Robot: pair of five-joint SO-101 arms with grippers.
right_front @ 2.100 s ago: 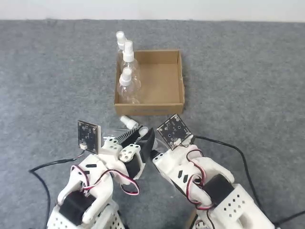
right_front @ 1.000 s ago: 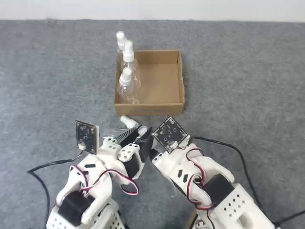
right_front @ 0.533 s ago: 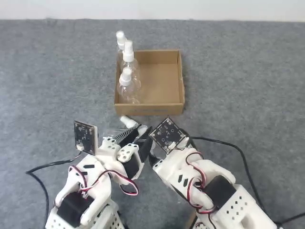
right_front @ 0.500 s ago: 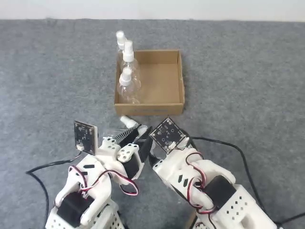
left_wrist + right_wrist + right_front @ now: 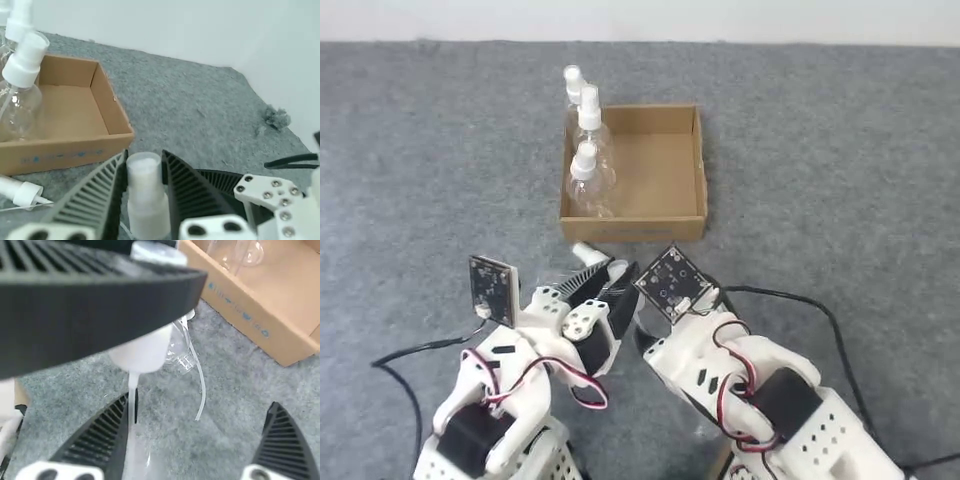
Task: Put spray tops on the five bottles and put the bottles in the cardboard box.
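Left wrist view, low centre: the left tool (image 5: pixel 144 157) is clamped on a white plastic spray top (image 5: pixel 145 187), which it holds upright between its ribbed jaws. In the right wrist view, lower left, the top's thin dip tube (image 5: pixel 132 395) hangs just inside one jaw of the right tool (image 5: pixel 199 402), which is spread wide and empty. I cannot tell whether a bottle mouth sits beneath. The tube should probably enter plumb before any pressing. A second white spray top (image 5: pixel 588 252) lies on the grey table (image 5: pixel 820 150) just before the brown cardboard box (image 5: pixel 632 230), upper centre, with three capped clear bottles (image 5: pixel 588 180) at its left side.
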